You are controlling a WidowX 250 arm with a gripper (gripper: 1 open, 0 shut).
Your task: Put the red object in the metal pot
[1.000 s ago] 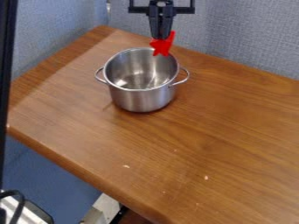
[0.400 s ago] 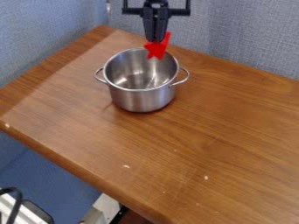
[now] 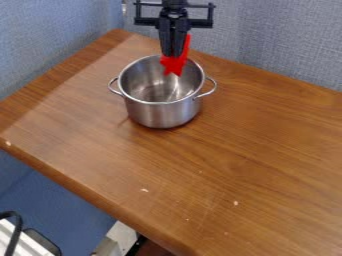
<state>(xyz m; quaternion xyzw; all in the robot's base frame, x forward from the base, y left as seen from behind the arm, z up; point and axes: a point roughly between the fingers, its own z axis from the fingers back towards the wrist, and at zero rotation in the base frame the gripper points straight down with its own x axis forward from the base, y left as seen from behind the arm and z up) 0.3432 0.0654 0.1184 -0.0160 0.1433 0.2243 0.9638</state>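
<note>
The metal pot (image 3: 162, 92) stands on the far left part of the wooden table, shiny, with two small side handles. My black gripper (image 3: 175, 42) hangs above the pot's far rim, shut on the red object (image 3: 175, 59). The red object hangs down from the fingers, its lower end just over the pot's opening near the back rim. Its upper part is hidden by the fingers.
The wooden table (image 3: 201, 160) stretches toward the right and front, with its edges at the left and front. A blue-grey wall (image 3: 80, 20) stands close behind the pot and the gripper.
The gripper has moved left with the red object, still above the pot's far rim. The object now hangs more upright.
</note>
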